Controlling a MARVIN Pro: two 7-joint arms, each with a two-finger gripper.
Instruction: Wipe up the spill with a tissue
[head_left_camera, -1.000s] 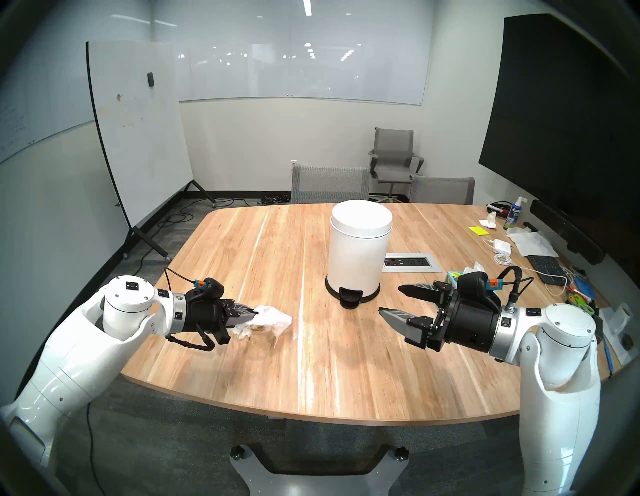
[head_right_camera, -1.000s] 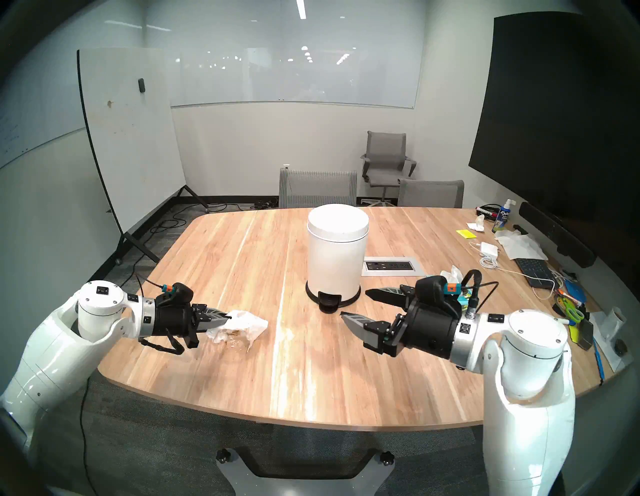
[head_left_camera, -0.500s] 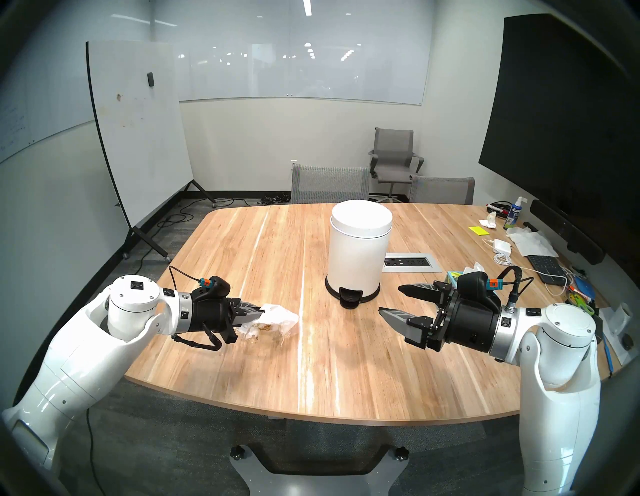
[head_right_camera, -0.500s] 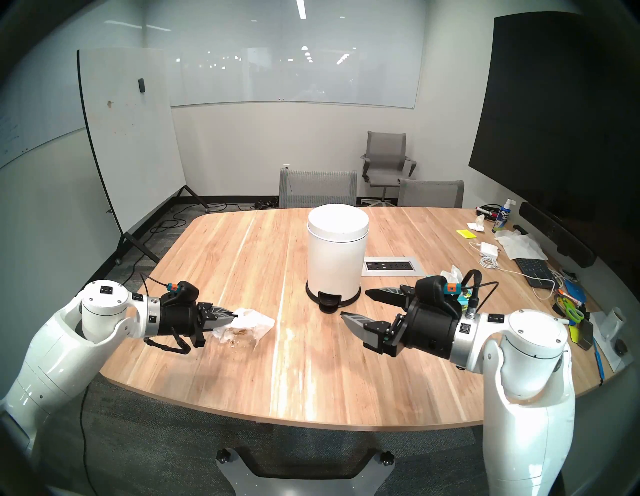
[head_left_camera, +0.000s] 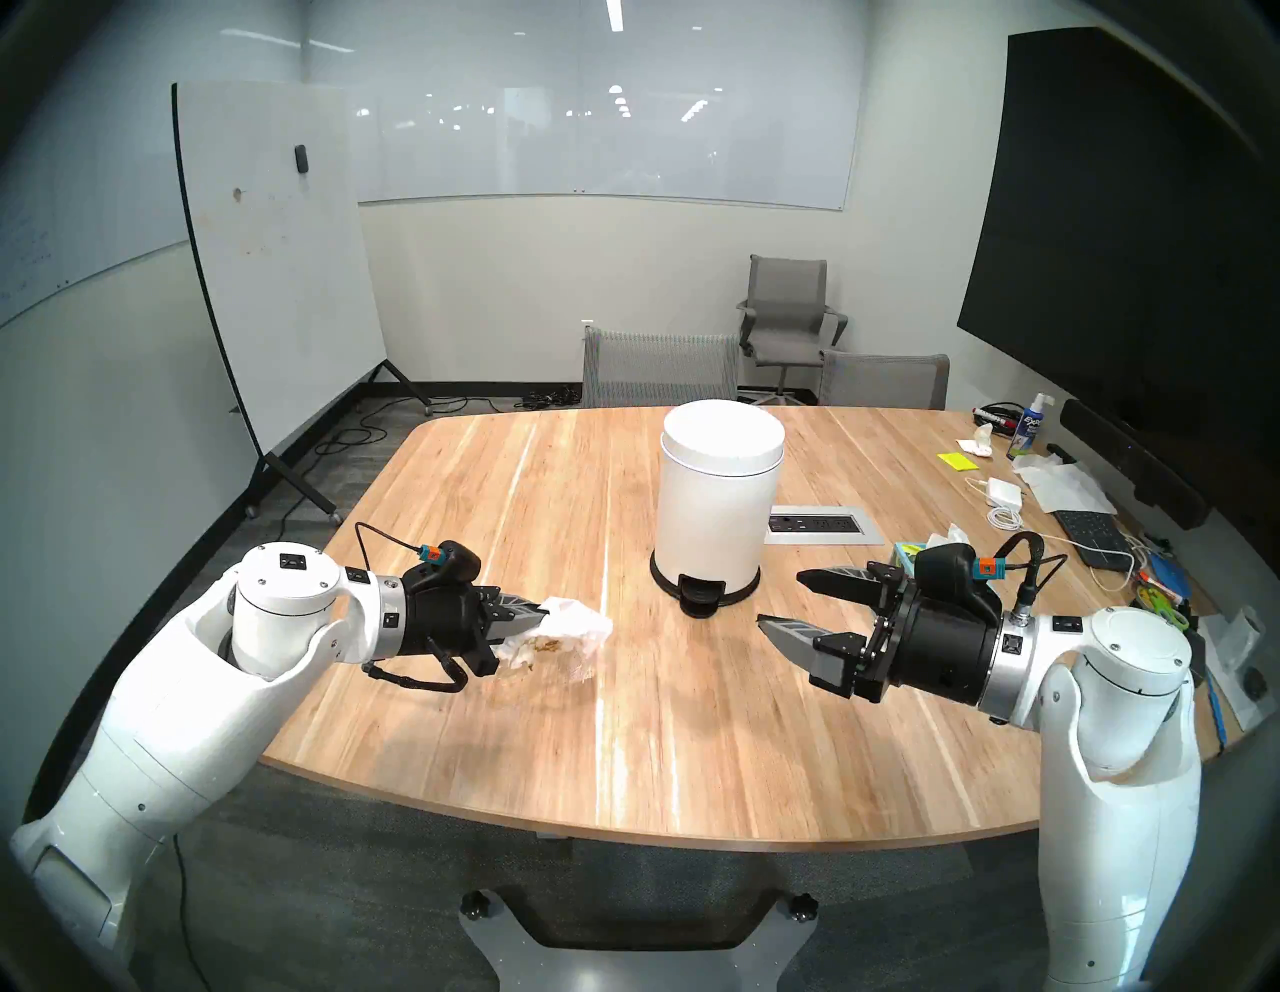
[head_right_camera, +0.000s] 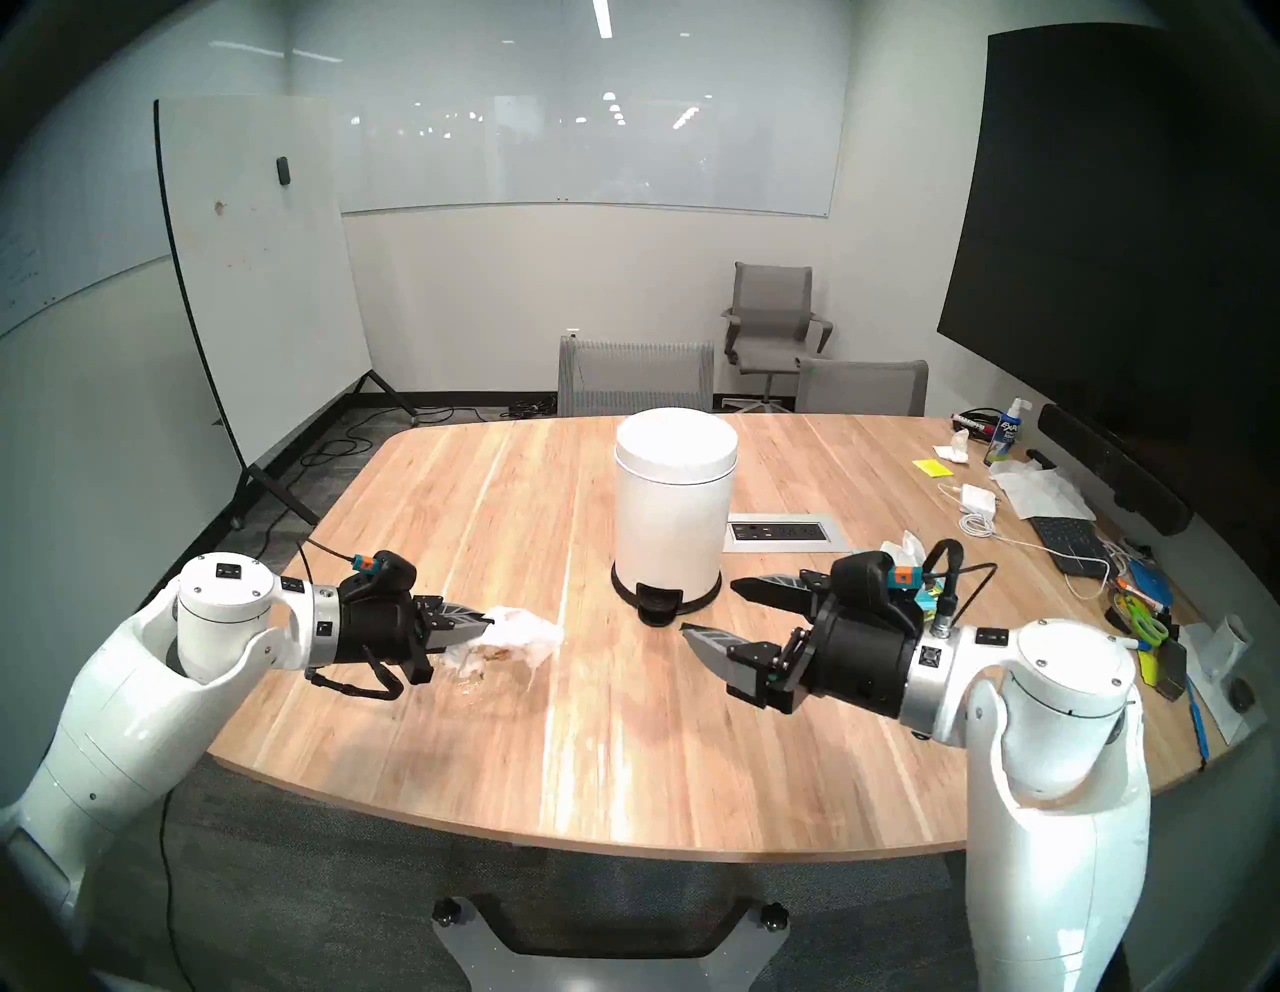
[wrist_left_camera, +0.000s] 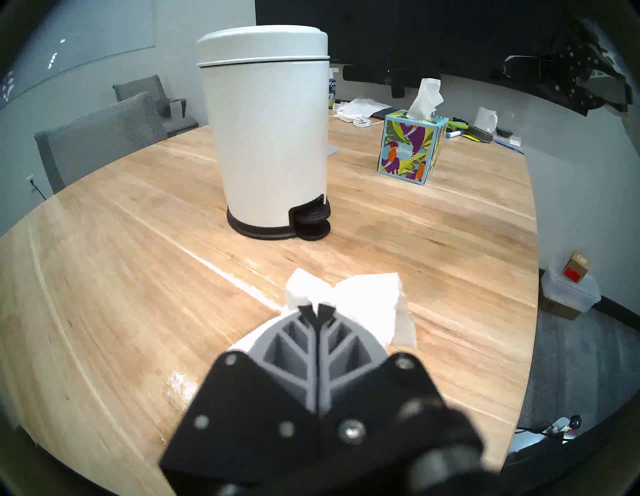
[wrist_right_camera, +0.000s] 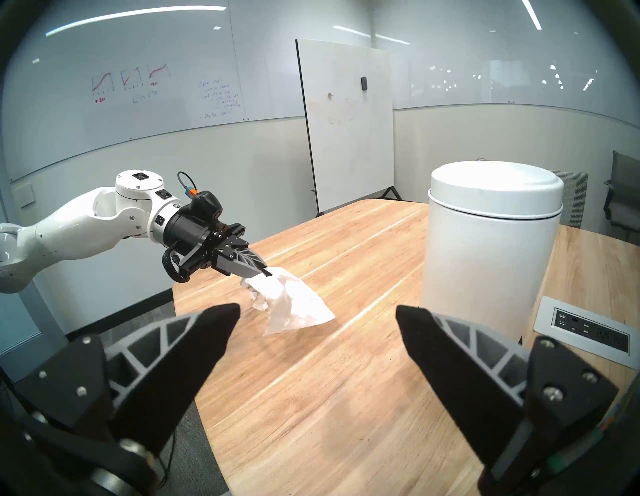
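- Head views: your left gripper (head_left_camera: 537, 618) is clamped on the stained tissue (head_left_camera: 575, 627), lifted over the table (head_left_camera: 692, 762) — a faint wet smear (head_right_camera: 471, 686) remains beneath; press down and re-wipe.
- Left wrist: the fingertips (wrist_left_camera: 306, 311) pinch only the tissue's edge — drag slowly.
- Right wrist: your right gripper (wrist_right_camera: 317, 324) gapes empty beside the bin (wrist_right_camera: 485, 249); keep it clear.

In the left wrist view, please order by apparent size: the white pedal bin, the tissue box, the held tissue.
1. White pedal bin, clearly largest.
2. Held tissue; it is nearer, though partly hidden by the left hand.
3. Tissue box.
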